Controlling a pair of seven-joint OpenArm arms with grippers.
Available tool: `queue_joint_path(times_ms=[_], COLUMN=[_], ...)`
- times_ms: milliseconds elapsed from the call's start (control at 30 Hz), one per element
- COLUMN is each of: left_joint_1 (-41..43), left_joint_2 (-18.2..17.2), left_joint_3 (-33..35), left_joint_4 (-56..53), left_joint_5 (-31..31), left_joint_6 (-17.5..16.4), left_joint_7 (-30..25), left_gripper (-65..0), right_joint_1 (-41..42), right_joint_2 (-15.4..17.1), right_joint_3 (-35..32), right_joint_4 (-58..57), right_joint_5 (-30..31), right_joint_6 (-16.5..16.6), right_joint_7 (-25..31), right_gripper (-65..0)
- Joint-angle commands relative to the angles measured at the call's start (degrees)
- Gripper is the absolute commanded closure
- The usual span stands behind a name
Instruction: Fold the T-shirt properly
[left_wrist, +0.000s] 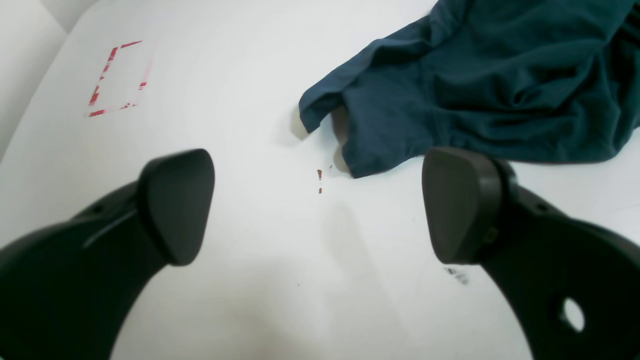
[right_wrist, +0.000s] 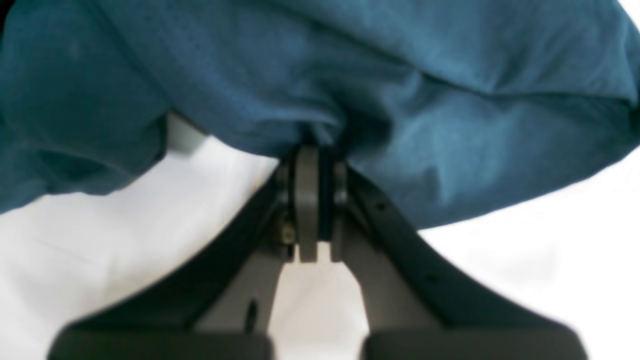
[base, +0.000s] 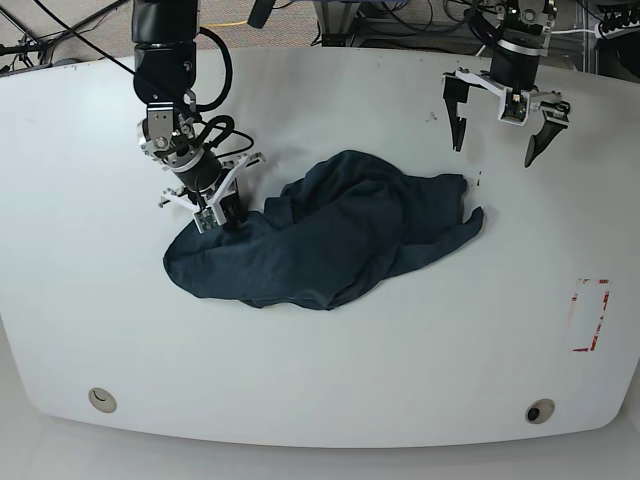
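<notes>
The dark navy T-shirt (base: 330, 235) lies crumpled in the middle of the white table (base: 320, 380). My right gripper (base: 228, 217) sits at the shirt's far left edge, shut on a pinch of the cloth; the right wrist view shows the T-shirt (right_wrist: 350, 75) bunched between the closed fingers (right_wrist: 306, 200). My left gripper (base: 497, 140) hovers wide open above the table beyond the shirt's right end, holding nothing. In the left wrist view that gripper (left_wrist: 320, 205) has bare table between its pads, and a sleeve of the T-shirt (left_wrist: 480, 80) lies ahead to the right.
A red taped rectangle (base: 590, 315) marks the table near its right edge, also seen as the red rectangle (left_wrist: 117, 80) in the left wrist view. Small brown specks (left_wrist: 319, 175) dot the table by the sleeve. Cables lie beyond the far edge.
</notes>
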Motion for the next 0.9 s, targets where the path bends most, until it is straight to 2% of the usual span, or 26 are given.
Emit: queue_joint_path(times_ms=[0,200,533,733,800,867], left_joint_1=[0.37,0.37,-0.77,-2.27,-3.85,-4.38], left_joint_2=[-0.32,-0.50,-0.50,-0.50,-0.50,-0.58], left_joint_3=[-0.25,-0.25,-0.25,1.07,1.77,2.39], left_joint_4=[0.94,0.86,-1.78,-1.69,-1.87,-3.19], left_joint_5=[0.02,0.02,0.02,-0.16,-0.07,-0.07], left_joint_6=[0.38,0.38,0.38,0.29,0.21,-1.46], left_joint_7=[-1.35,-1.35,-1.17,5.86,6.48,6.65], left_gripper=[-62.5,-62.5,-62.5,-62.6,-62.8,-62.8], right_joint_1=[-0.65,-3.91,-5.23,-2.24,-0.39,1.54], right_joint_2=[0.45,0.63,3.09,3.97,3.97,3.97], right_joint_3=[0.08,0.17,0.17,-0.19,-0.27,-0.36], right_joint_4=[0.62,9.94,29.37,33.67,33.76,33.85], right_joint_5=[-1.62,-1.62,-1.62,-1.53,-1.53,-1.53], right_joint_6=[0.31,0.31,0.66,0.66,0.75,0.75], right_joint_7=[-3.37,-4.60,-13.04,-13.39,-13.48,-13.48], right_gripper=[-0.8,0.0,0.0,0.0,0.0,0.0])
